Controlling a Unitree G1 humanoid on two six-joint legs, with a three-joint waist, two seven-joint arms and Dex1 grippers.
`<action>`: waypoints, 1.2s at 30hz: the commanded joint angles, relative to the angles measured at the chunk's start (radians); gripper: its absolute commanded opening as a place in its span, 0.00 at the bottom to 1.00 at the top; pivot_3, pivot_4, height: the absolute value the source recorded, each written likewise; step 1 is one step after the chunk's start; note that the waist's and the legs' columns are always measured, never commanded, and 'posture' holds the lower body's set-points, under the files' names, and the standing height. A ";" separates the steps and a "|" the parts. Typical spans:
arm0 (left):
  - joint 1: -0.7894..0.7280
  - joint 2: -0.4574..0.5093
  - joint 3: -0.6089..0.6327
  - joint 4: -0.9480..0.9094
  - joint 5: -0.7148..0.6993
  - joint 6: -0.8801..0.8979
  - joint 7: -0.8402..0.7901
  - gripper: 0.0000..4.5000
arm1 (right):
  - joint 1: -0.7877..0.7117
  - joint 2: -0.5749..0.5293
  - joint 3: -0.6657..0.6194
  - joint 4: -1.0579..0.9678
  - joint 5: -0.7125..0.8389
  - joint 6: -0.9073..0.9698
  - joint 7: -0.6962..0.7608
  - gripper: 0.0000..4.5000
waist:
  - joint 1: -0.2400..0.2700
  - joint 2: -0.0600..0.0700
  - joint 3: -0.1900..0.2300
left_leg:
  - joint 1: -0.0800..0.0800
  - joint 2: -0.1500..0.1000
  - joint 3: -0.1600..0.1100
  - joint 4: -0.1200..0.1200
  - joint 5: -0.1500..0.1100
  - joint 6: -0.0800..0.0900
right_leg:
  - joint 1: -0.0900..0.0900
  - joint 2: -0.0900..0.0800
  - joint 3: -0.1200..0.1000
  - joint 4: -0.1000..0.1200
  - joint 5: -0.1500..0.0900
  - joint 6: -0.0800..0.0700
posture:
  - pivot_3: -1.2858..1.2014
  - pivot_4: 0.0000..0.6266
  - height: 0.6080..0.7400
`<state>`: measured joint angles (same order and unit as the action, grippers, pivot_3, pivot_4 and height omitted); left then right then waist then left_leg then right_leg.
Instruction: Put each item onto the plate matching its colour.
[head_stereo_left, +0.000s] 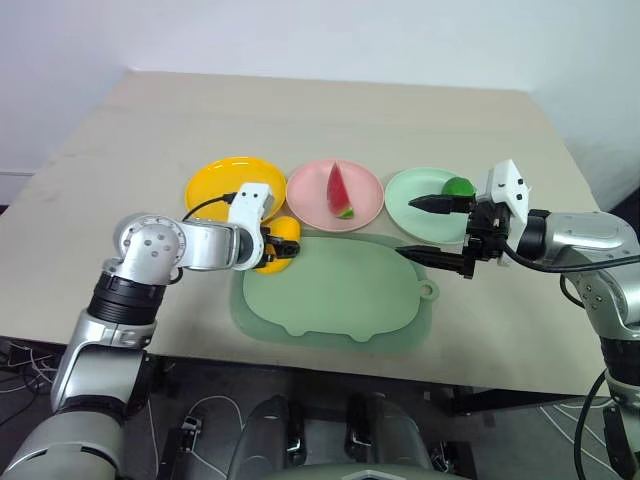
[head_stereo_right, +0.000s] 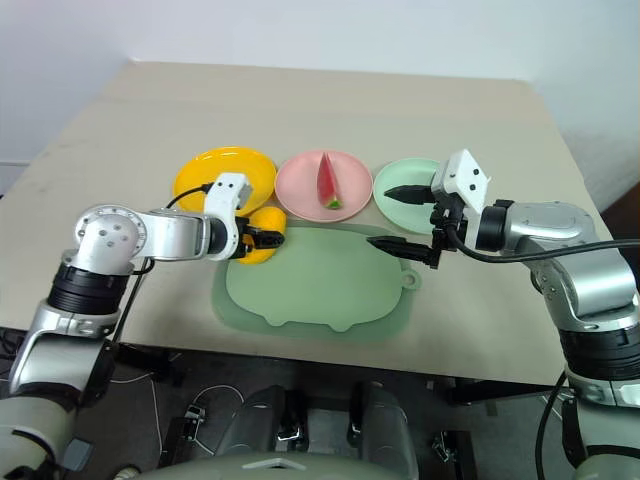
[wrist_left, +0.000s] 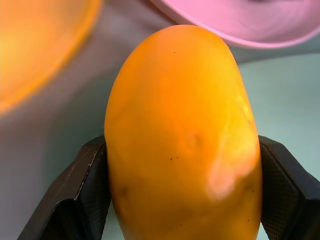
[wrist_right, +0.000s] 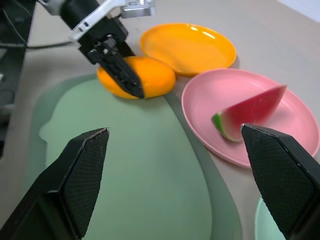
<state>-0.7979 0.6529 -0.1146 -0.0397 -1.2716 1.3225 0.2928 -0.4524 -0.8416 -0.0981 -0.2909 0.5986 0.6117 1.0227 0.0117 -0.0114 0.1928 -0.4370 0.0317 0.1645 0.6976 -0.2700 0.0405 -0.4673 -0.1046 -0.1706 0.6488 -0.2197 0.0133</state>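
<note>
Left gripper (head_stereo_left: 283, 249) clamping mango (head_stereo_left: 279, 243) beside yellow-orange plate (head_stereo_left: 215, 183); right gripper (head_stereo_left: 432, 228) hanging wide (nothing held) near lime (head_stereo_left: 460, 187).

A beige table (head_stereo_left: 330, 110) carries three round plates in a row across its middle: a yellow-orange plate (head_stereo_left: 222, 180) toward the left edge, a pink plate (head_stereo_left: 312, 195) in the centre and a pale mint green plate (head_stereo_left: 415, 205) toward the right edge. Just nearer the front edge, a larger pale green pig-shaped mat (head_stereo_left: 335, 295) lies flat, close to the plates.
</note>
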 joint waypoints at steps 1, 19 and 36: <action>-0.066 0.065 0.085 -0.081 0.048 0.002 -0.125 0.76 | 0.003 0.015 -0.039 -0.072 0.055 0.022 -0.024 1.00 | 0.001 0.000 0.000 | -0.002 0.000 0.000 0.000 0.000 0.000 | -0.002 0.000 0.000 0.000 0.000 0.000 | 0.52 0.24 0.67; -0.216 -0.028 -0.082 0.564 0.805 -0.480 -0.611 0.76 | 0.039 0.071 -0.009 -0.128 0.049 0.030 -0.128 1.00 | 0.003 -0.001 0.001 | -0.008 0.000 0.000 0.001 0.001 0.000 | -0.006 0.000 -0.002 -0.001 0.001 0.000 | 0.52 0.24 0.67; -0.318 -0.156 0.072 0.852 0.997 -0.599 -0.675 0.99 | 0.068 0.078 -0.027 -0.169 0.075 0.060 -0.183 1.00 | 0.001 -0.002 0.001 | -0.007 0.000 0.000 0.002 0.002 0.003 | -0.006 0.001 -0.002 0.001 0.001 0.000 | 0.52 0.24 0.67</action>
<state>-1.0965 0.4834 -0.0744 0.8591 -0.2864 0.7147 -0.3718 -0.3712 -0.7568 -0.0945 -0.4290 0.6547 0.6750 0.8408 0.0123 -0.0138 0.1940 -0.4443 0.0321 0.1647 0.6994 -0.2678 0.0438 -0.4732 -0.1040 -0.1730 0.6497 -0.2192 0.0135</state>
